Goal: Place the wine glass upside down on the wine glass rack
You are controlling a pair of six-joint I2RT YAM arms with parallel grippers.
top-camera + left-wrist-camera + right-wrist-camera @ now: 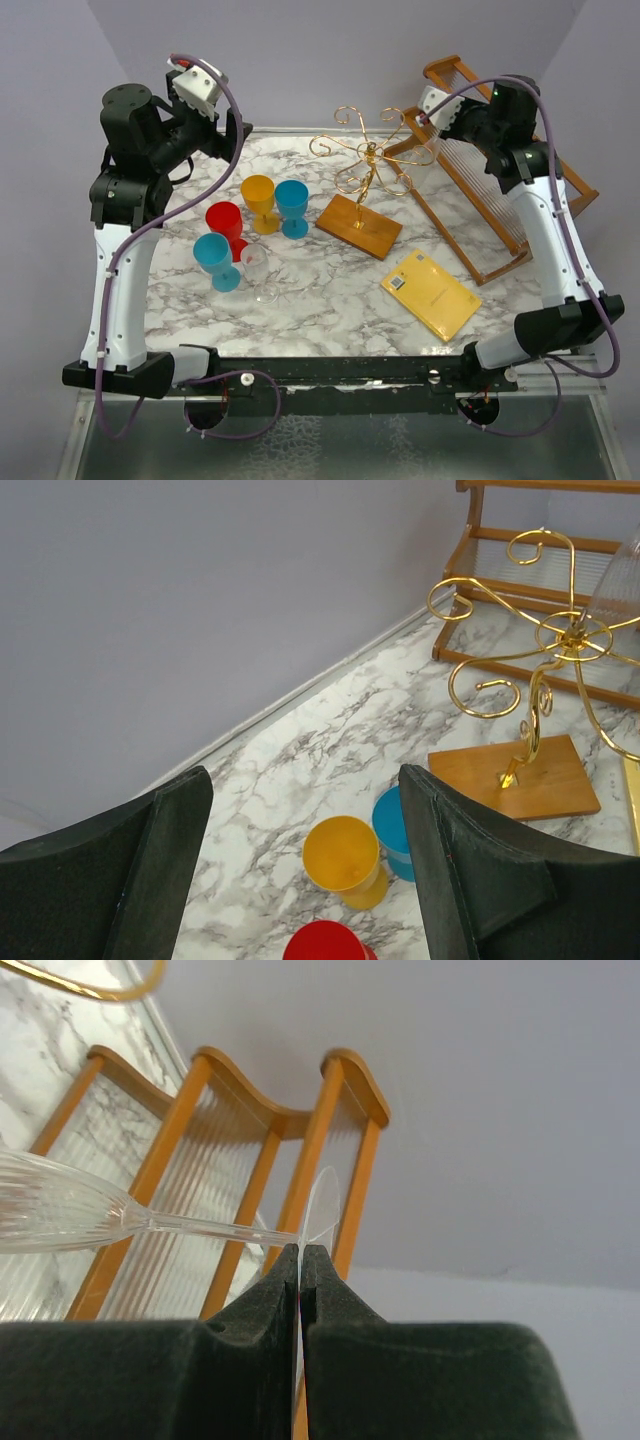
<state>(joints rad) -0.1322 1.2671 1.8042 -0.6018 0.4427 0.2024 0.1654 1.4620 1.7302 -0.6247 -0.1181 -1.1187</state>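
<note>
At 1 o'clock over the desk [330,290], right gripper [300,1260] pinching clear wine glass [60,1210] by its foot beside wine glass rack [365,185], slatted wooden rack [500,200] behind, left gripper [305,860] spread empty at 11 o'clock above colored goblets [262,200].

White-and-black arm links, purple cables, dark felt-textured fingers [480,880].

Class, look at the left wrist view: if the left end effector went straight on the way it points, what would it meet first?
Probably the yellow cup on the marble table, which lies between the open fingers; depth is unclear, so the bare tabletop beyond it is possible.
</note>
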